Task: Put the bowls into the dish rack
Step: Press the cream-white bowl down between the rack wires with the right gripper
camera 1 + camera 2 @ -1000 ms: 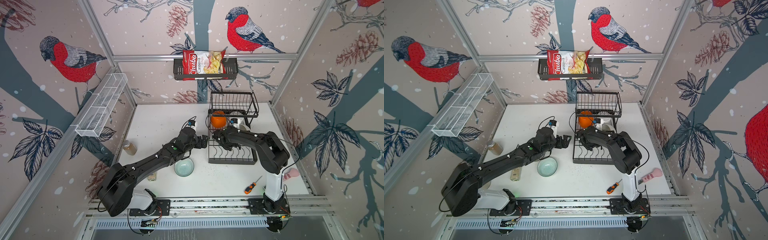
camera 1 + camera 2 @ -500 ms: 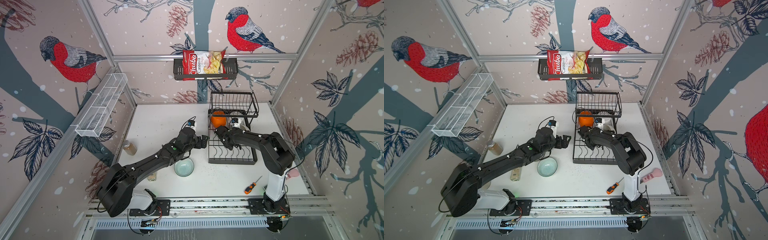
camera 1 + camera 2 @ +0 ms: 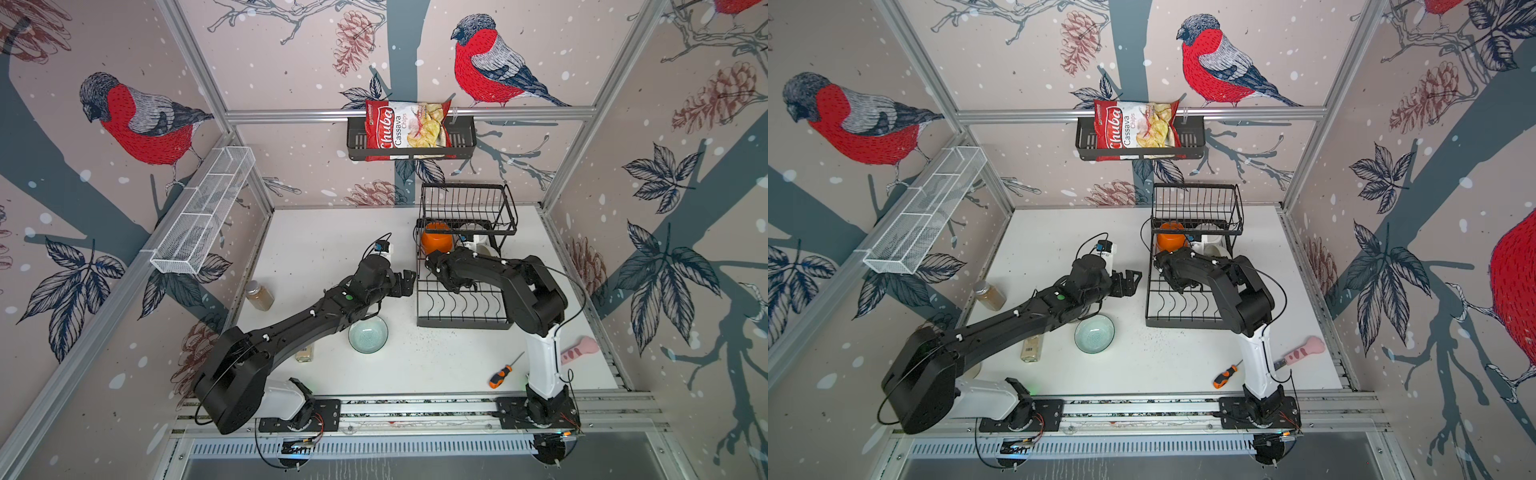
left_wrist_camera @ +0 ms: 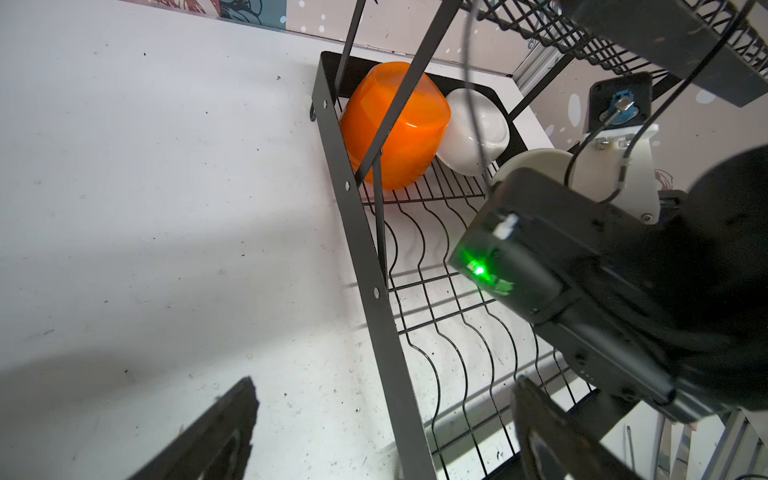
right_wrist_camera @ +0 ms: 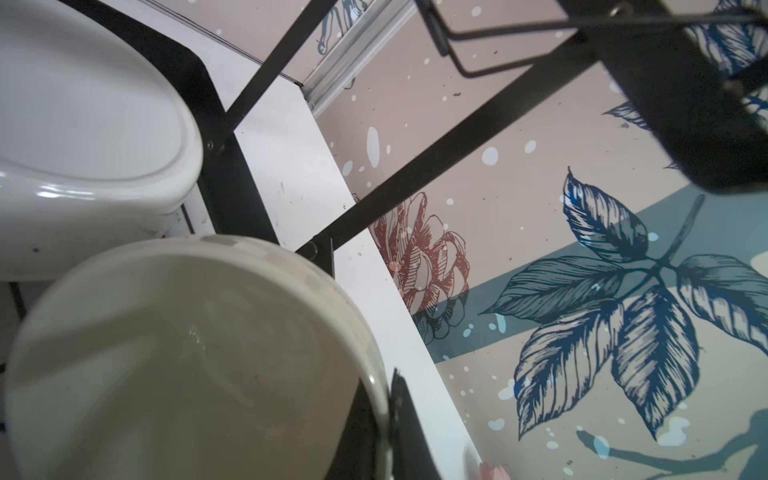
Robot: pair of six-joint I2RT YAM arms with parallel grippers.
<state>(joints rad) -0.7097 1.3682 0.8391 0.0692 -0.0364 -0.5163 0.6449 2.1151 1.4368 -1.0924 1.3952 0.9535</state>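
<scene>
The black two-tier dish rack (image 3: 461, 309) (image 3: 1183, 309) stands at the back right of the table. An orange bowl (image 3: 435, 240) (image 4: 395, 124) and a white bowl (image 4: 473, 129) (image 5: 83, 124) lean in its lower tier under the upper basket. My right gripper (image 5: 384, 415) is inside that tier, shut on the rim of a cream bowl (image 5: 187, 353) (image 4: 536, 160) just in front of the white one. My left gripper (image 3: 409, 278) (image 4: 384, 382) hangs open and empty at the rack's left side. A pale green bowl (image 3: 368, 334) (image 3: 1094, 333) sits upright on the table beside the left arm.
A spice jar (image 3: 258, 296) is left of the left arm and a small bottle on its near side. A screwdriver (image 3: 500, 374) and a pink-handled tool (image 3: 579, 350) lie front right. A black shelf basket holds a chips bag (image 3: 409, 129); a white mesh tray (image 3: 203, 212) hangs left.
The right arm has shifted slightly over the rack, its elbow swinging a little while it keeps hold of the cream bowl. The left arm has stayed where it was.
</scene>
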